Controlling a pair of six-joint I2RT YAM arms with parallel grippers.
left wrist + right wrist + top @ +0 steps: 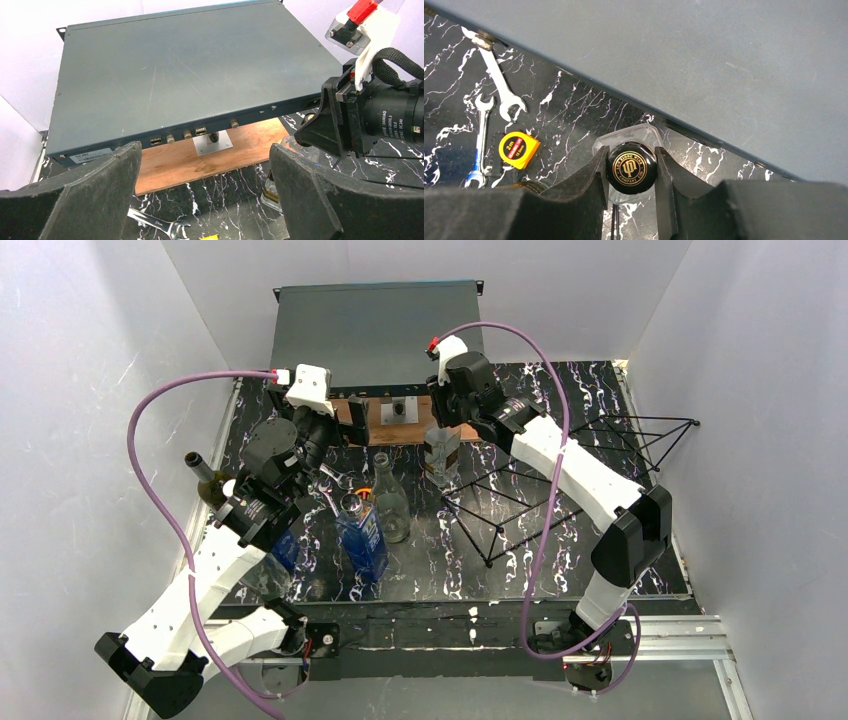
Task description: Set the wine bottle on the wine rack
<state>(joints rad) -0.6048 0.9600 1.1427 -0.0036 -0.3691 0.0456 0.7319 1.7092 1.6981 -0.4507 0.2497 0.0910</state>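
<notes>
**Fig. Right gripper point(630, 159) clenched on the cap of the wine bottle point(441, 458); left gripper point(205, 180) released.**
A black marbled table point(520, 575) bears a grey equipment case point(375, 325) at its far edge and the wire wine rack point(487, 483) on its right half. The clear, faceted bottle stands upright on the table just beside the rack's left end. The left jaws stand wide apart with nothing between them. Two wrenches point(499, 80) and a yellow tape measure point(519, 150) lie near the bottle.

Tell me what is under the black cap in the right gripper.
The clear bottle shows around the cap. The right gripper and cap hide its body from the wrist camera.
</notes>
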